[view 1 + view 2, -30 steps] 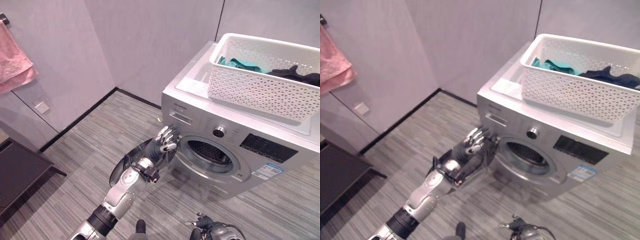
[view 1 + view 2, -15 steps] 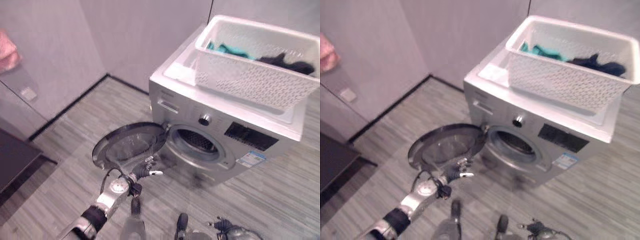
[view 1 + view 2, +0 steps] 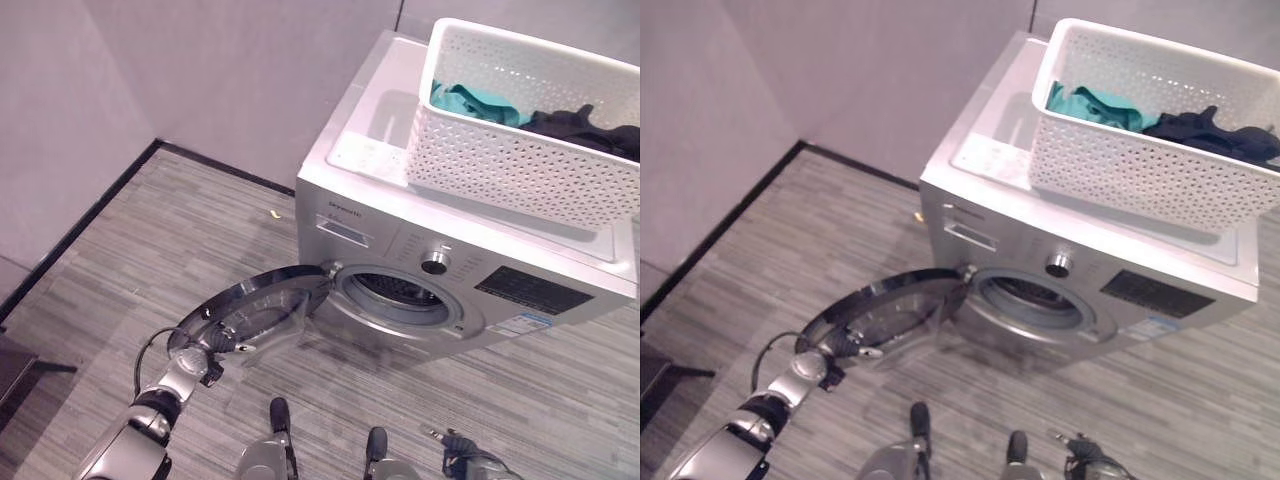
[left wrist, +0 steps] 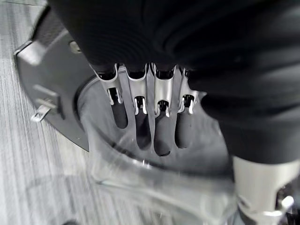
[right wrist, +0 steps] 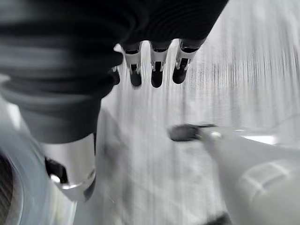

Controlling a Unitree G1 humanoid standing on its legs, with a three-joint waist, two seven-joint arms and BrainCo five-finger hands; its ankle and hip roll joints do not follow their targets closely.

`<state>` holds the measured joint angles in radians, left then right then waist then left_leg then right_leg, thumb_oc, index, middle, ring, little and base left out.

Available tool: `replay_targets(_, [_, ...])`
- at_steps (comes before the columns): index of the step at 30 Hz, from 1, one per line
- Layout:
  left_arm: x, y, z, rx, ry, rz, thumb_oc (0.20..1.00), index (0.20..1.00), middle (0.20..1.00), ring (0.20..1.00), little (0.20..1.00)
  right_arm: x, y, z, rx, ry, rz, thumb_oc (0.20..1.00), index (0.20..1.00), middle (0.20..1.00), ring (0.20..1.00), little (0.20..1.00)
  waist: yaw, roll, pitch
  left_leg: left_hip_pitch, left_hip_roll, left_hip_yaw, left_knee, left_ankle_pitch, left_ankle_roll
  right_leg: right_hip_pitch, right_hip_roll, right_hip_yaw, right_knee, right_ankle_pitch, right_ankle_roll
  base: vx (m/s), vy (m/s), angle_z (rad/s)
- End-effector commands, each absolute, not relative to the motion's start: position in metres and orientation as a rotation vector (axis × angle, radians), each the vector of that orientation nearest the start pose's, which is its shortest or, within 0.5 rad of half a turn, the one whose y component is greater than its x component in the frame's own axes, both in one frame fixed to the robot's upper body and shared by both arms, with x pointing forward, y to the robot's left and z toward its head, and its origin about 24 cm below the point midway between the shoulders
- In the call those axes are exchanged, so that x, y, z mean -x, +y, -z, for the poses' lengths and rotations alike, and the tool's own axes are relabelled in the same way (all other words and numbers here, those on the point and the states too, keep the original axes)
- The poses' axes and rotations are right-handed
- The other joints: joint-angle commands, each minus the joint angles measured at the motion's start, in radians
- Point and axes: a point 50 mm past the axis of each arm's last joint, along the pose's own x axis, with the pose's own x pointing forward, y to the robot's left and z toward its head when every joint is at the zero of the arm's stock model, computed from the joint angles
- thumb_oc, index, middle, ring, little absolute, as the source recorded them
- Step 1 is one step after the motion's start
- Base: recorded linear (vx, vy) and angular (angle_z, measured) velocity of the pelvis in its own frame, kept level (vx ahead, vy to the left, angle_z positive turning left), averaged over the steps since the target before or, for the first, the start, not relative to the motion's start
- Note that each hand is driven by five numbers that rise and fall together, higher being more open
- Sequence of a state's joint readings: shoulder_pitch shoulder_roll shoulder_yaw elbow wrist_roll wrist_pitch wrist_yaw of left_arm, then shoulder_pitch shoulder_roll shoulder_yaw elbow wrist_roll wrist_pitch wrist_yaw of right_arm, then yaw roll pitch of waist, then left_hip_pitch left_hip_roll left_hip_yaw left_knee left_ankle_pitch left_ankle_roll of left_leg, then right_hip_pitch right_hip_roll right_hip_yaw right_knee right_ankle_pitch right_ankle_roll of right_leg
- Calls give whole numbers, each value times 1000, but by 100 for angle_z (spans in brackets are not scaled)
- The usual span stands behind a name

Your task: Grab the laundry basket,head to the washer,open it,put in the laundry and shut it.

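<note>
Door (image 3: pixel 258 312) swung wide; left hand (image 3: pixel 212 343) straight-fingered against it.

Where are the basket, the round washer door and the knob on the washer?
laundry basket (image 3: pixel 500 170): left eye view, on its white lattice side wall.
washer door (image 3: pixel 262 310): left eye view, on the glass of the open door.
knob (image 3: pixel 434 265): left eye view, on its round face.

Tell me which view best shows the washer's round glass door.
The left eye view: the round glass door shows whole, swung open beside the drum opening, left hand on it. The right eye view nearly matches. The left wrist view shows a close-up part past straight fingers.
</note>
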<state>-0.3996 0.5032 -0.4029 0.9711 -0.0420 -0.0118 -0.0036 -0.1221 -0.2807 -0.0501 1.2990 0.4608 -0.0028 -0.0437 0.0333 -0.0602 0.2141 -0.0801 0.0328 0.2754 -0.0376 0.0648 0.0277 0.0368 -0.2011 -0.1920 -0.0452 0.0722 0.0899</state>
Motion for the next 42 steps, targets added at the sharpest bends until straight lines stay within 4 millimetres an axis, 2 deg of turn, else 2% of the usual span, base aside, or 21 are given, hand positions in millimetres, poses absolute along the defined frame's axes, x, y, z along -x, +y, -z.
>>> replay_targets(1, [-290,281,10,-571,451,-72,1000,1000,1000,1000,1000,-91,-336,123,-231,962,881,1000,1000,1000,1000,1000,-22,13,-53,-64,6,-78,137,-127,20,4,-67,21,213,-72,75,129,247,-10])
replay_targets(3, [-284,283,8,-556,427,-76,1000,1000,1000,1000,1000,-72,-360,112,-258,893,1034,1000,1000,1000,1000,1000,-38,24,-65,-27,-23,-102,111,-136,40,-15,-76,25,300,-51,69,143,240,17])
replay_targets(5, [-277,283,8,-541,409,-85,1000,1000,1000,1000,1000,-78,-380,92,-192,759,1098,1000,1000,1000,1000,1000,-57,40,-68,2,-43,-127,89,-134,57,-46,-65,55,397,-28,59,113,215,23])
replay_targets(7, [-268,287,12,-514,412,-114,1000,1000,1000,1000,1000,-95,-393,65,-92,593,1127,1000,1000,1000,1000,1000,-76,58,-66,47,-60,-139,67,-151,68,-80,-63,77,451,-16,58,120,170,30])
replay_targets(11, [-250,288,20,-441,416,-167,1000,1000,1000,1000,1000,-144,-409,-24,219,189,1158,1000,1000,1000,1000,1000,-108,90,-64,100,-58,-150,49,-179,76,-138,-53,96,370,-20,61,104,54,11])
replay_targets(14, [-247,278,23,-397,395,-168,1000,1000,1000,1000,1000,-173,-401,-85,381,-79,1170,1000,1000,1000,1000,1000,-117,95,-61,127,-64,-172,54,-201,77,-150,-37,137,242,-3,72,122,-20,10])
replay_targets(15, [-249,274,24,-385,391,-166,1000,1000,1000,1000,1000,-184,-394,-114,440,-207,1181,1000,1000,1000,1000,1000,-118,95,-58,134,-66,-183,57,-204,76,-166,-28,159,198,15,78,81,-14,11])
replay_targets(16, [-249,274,24,-385,390,-166,1000,1000,1000,1000,1000,-184,-394,-114,440,-207,1181,1000,1000,1000,1000,1000,-118,95,-58,132,-65,-183,57,-203,76,-167,-27,159,195,18,77,94,-44,13])
replay_targets(17, [-251,266,24,-382,380,-145,1000,1000,1000,1000,1000,-194,-384,-148,495,-363,1179,1000,1000,1000,1000,1000,-116,87,-57,140,-73,-200,70,-218,78,-177,-29,189,149,45,87,104,-55,17])
replay_targets(19, [-252,260,26,-393,379,-118,1000,1000,1000,1000,1000,-201,-372,-187,541,-536,1166,1000,1000,1000,1000,1000,-109,76,-59,150,-76,-223,83,-233,77,-189,-28,211,112,60,96,120,-60,41])
replay_targets(21, [-253,257,26,-393,378,-105,1000,1000,1000,1000,1000,-203,-368,-200,558,-595,1169,1000,1000,1000,1000,1000,-104,73,-59,153,-77,-233,90,-241,75,-184,-32,212,92,69,100,95,-74,56])
replay_targets(22, [-254,252,27,-400,379,-84,1000,1000,1000,1000,1000,-203,-363,-224,577,-703,1174,1000,1000,1000,1000,1000,-93,61,-62,160,-77,-258,99,-251,71,-184,-36,207,79,85,108,153,-146,60])
replay_targets(24, [-254,247,28,-414,382,-49,1000,1000,1000,1000,1000,-205,-358,-251,582,-820,1190,1000,1000,1000,1000,1000,-76,48,-69,166,-77,-282,105,-257,64,-181,-41,203,73,100,115,123,-130,46])
replay_targets(25, [-255,246,28,-412,381,-49,1000,1000,1000,1000,1000,-205,-357,-252,583,-821,1192,1000,1000,1000,1000,1000,-78,49,-67,165,-78,-284,107,-257,64,-179,-42,201,71,100,116,126,-153,28])
replay_targets(26, [-255,243,29,-413,387,-36,1000,1000,1000,1000,1000,-202,-353,-274,624,-904,1208,1000,1000,1000,1000,1000,-69,33,-77,168,-83,-316,110,-259,56,-171,-44,206,72,111,121,104,-151,32])
replay_targets(30, [-250,240,35,-403,404,-22,1000,1000,1000,1000,1000,-204,-347,-301,678,-966,1167,1000,1000,1000,1000,1000,-42,-3,-117,182,-83,-363,101,-261,40,-134,-37,223,52,85,120,148,-167,45])
replay_targets(34, [-236,252,46,-380,465,-62,1000,1000,1000,1000,1000,-219,-348,-323,812,-889,1001,1000,1000,1000,1000,1000,-23,-30,-129,192,-34,-389,89,-251,11,-119,-3,193,73,29,89,95,-204,19])
replay_targets(35, [-232,255,48,-373,480,-68,1000,1000,1000,1000,1000,-225,-352,-328,859,-834,953,1000,1000,1000,1000,1000,-20,-37,-133,192,-22,-389,85,-246,5,-114,5,186,67,23,82,79,-257,23])
replay_targets(36, [-226,259,53,-338,511,-83,1000,1000,1000,1000,1000,-237,-352,-335,947,-724,785,1000,1000,1000,1000,1000,-26,-46,-140,193,10,-392,71,-234,-15,-96,27,175,49,3,63,52,-182,8])
replay_targets(37, [-225,259,53,-335,512,-83,1000,1000,1000,1000,1000,-238,-352,-336,948,-725,782,1000,1000,1000,1000,1000,-28,-42,-141,195,12,-393,67,-233,-16,-95,29,173,48,3,62,48,-175,8])
replay_targets(42, [-208,258,65,-279,584,-20,1000,1000,1000,1000,1000,-247,-366,-341,1092,-345,410,1000,1000,1000,1000,1000,-48,-61,-151,212,79,-385,17,-199,-61,-68,67,134,22,-23,43,43,-109,4])
